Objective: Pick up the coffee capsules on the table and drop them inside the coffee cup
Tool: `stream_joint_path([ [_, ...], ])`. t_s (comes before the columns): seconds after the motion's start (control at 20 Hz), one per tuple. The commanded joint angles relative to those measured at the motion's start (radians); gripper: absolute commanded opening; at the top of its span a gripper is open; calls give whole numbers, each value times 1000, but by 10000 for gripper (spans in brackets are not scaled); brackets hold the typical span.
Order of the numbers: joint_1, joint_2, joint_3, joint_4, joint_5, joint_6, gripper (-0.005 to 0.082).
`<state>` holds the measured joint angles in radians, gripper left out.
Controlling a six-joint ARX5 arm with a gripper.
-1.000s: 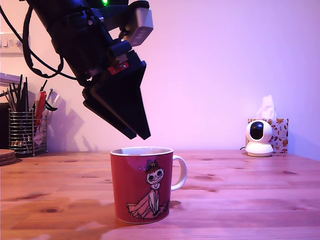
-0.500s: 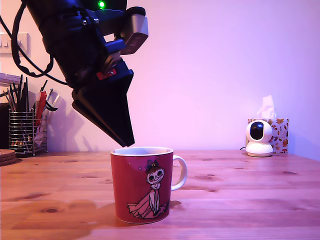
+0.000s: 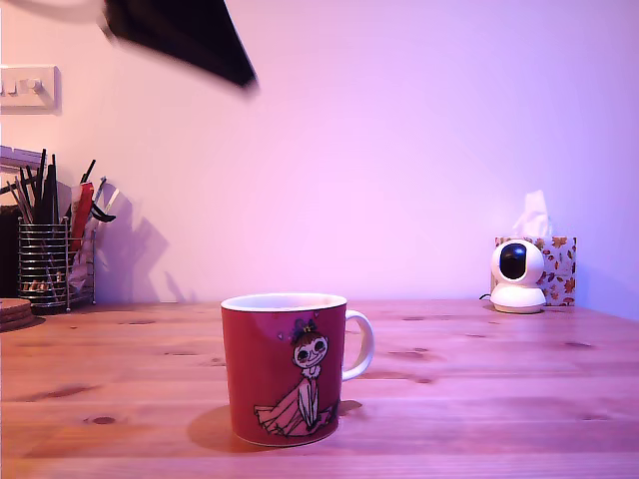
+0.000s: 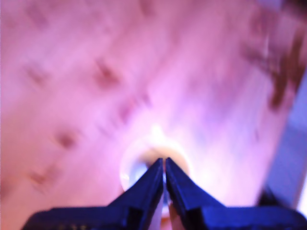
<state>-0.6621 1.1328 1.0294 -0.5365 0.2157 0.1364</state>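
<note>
Capsules cannot be made out in either view. Red coffee cup stands upright on the table, handle toward the exterior view's right. High above it, at the exterior view's upper left, hangs the blurred gripper; in the wrist view its jaws are pressed together, holding nothing, with the cup's white mouth far below the tips.

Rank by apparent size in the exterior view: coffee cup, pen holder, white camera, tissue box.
1. coffee cup, though it sits nearest the lens.
2. wire-mesh pen holder.
3. white camera and tissue box: the box is partly hidden behind the camera, so unranked.
</note>
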Motion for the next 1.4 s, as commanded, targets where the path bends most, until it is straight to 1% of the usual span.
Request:
stream_joint_path([
  [0.0,26,-40,-77,25,-20,-6,-19],
  [0.15,94,-128,-137,54,-41,-6,-19],
  [0.3,161,-203,-188,93,-41,-6,-19],
  [0.65,262,-318,-278,106,-41,-10,-19],
  [0.8,285,-378,-328,125,-41,-34,-19],
  [0.9,295,-419,-351,127,-45,-35,-19],
  [1.0,301,-460,-375,133,-53,-37,-19],
  [1.1,305,-497,-390,127,-68,-54,-19],
  [1.35,305,-540,-390,117,-71,-54,-19],
])
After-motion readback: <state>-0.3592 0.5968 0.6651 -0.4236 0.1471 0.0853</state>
